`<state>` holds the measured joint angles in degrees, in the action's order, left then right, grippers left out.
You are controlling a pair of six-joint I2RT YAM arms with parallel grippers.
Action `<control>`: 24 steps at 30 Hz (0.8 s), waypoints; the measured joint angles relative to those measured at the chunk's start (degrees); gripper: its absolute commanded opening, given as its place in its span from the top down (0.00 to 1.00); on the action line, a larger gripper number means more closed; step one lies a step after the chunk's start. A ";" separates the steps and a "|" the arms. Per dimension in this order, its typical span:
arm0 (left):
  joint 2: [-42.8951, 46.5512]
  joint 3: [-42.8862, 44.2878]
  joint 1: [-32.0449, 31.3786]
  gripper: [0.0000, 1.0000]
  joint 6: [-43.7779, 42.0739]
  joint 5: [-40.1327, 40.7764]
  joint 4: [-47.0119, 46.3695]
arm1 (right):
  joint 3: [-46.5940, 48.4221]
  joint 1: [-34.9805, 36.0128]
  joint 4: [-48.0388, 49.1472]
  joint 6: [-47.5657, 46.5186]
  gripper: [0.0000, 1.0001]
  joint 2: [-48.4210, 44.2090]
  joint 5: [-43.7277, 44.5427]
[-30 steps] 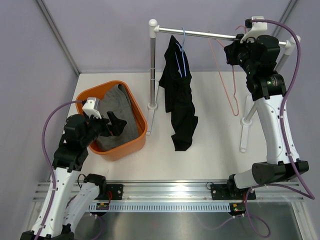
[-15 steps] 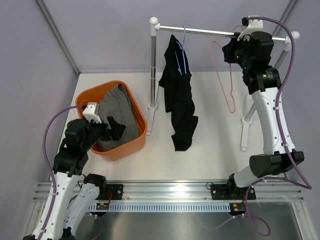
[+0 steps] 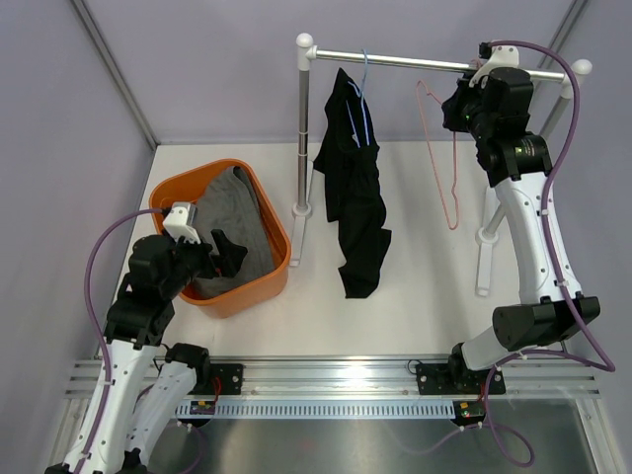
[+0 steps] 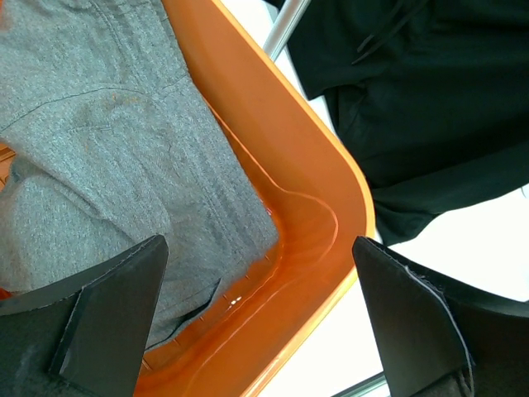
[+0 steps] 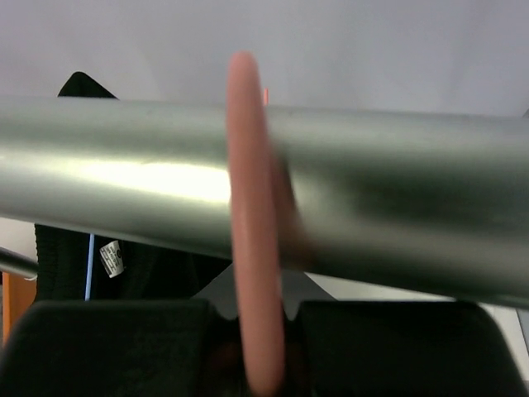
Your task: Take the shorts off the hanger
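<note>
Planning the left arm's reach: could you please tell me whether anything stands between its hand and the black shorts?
Yes: the right wall of the basket and the rack's left post lie between the left hand and the black shorts. Nothing else shows there.

2 shorts, 1 tub, 1 rail
The tub (image 3: 259, 286) sits at the left of the table (image 3: 425, 286) with 1 pair of shorts (image 3: 232, 207) inside and the left gripper (image 3: 229, 253) over its near side. To its right, the hung shorts (image 3: 354, 197) dangle from the rail (image 3: 405, 66). Further right, the hook of the empty hanger (image 3: 446, 168) sits between the fingers of the right gripper (image 3: 457, 104).
</note>
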<state>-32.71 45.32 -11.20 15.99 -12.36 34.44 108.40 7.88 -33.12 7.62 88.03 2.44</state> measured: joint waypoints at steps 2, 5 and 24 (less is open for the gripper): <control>-0.02 0.00 0.00 0.01 0.00 0.20 0.00 | -0.48 0.00 0.70 0.24 0.86 -0.15 0.04; -0.02 -0.02 0.00 0.01 -0.02 0.42 0.02 | -1.33 -0.02 0.74 0.72 0.79 -0.83 0.09; 0.00 -0.83 0.00 0.01 -0.02 1.75 0.22 | -7.65 -0.07 -1.73 2.69 0.28 -10.23 2.84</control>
<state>-32.71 44.49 -11.20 15.97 -10.61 34.65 100.75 7.81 -34.85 10.31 77.80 5.28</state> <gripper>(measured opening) 0.988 0.674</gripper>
